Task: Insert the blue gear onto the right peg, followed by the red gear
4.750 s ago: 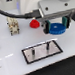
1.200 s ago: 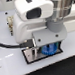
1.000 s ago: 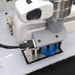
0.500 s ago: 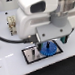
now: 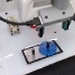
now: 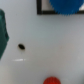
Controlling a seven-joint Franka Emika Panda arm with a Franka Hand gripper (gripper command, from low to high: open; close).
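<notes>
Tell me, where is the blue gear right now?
In the exterior view, the blue gear sits on the white plate's right side, below the raised gripper.

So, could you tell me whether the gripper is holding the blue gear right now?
No, the blue gear lies on the white plate in the exterior view, with the gripper above it and its fingers empty.

Looking like a robotics lab bench. A bare white counter [image 5: 12,58] is carrying a white black-edged plate [image 5: 32,54] with a blue gear [image 5: 46,48] sitting on it. A white robot arm [image 5: 35,8] with black cables [image 5: 6,20] is hanging over it. No household items showing.
</notes>
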